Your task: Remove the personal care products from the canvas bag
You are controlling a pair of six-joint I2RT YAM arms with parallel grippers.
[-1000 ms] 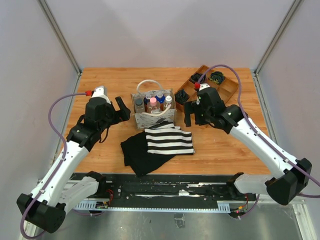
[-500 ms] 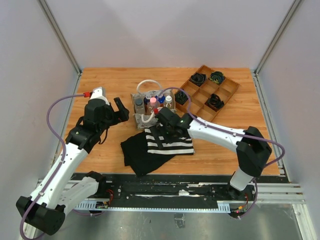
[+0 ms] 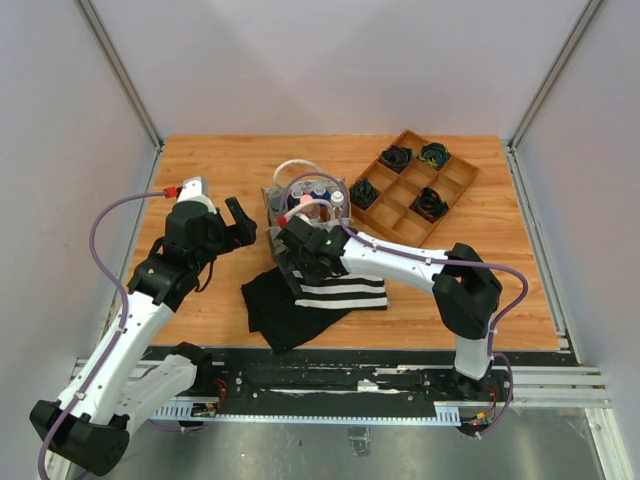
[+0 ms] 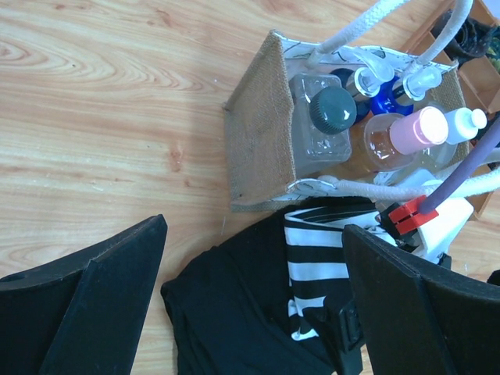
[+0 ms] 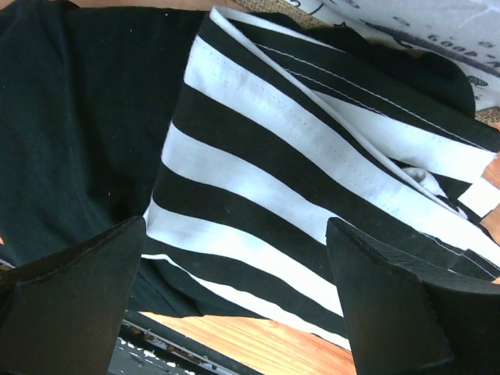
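The canvas bag [image 3: 300, 212] stands upright at mid-table and holds several small bottles. In the left wrist view the canvas bag [image 4: 258, 141] shows a grey-capped bottle [image 4: 332, 109], a pink-capped bottle [image 4: 422, 127], a blue bottle [image 4: 387, 100] and a white-capped bottle [image 4: 469, 121]. My left gripper [image 3: 240, 222] is open and empty just left of the bag; in its own view the left gripper [image 4: 254, 228] is above the table at the cloth's edge. My right gripper [image 3: 292, 272] is open and empty, low over the striped cloth in front of the bag, as the right wrist view [image 5: 234, 226] shows.
A black-and-white striped cloth [image 3: 350, 290] lies on a black cloth [image 3: 270, 305] just in front of the bag. A wooden compartment tray [image 3: 458, 185] with dark coiled items stands at the back right. My right arm stretches across the middle of the table.
My right arm has swung left from beside the wooden tray, across the bag's front, down over the striped cloth. My left gripper has barely moved. The bottles remain in the bag.
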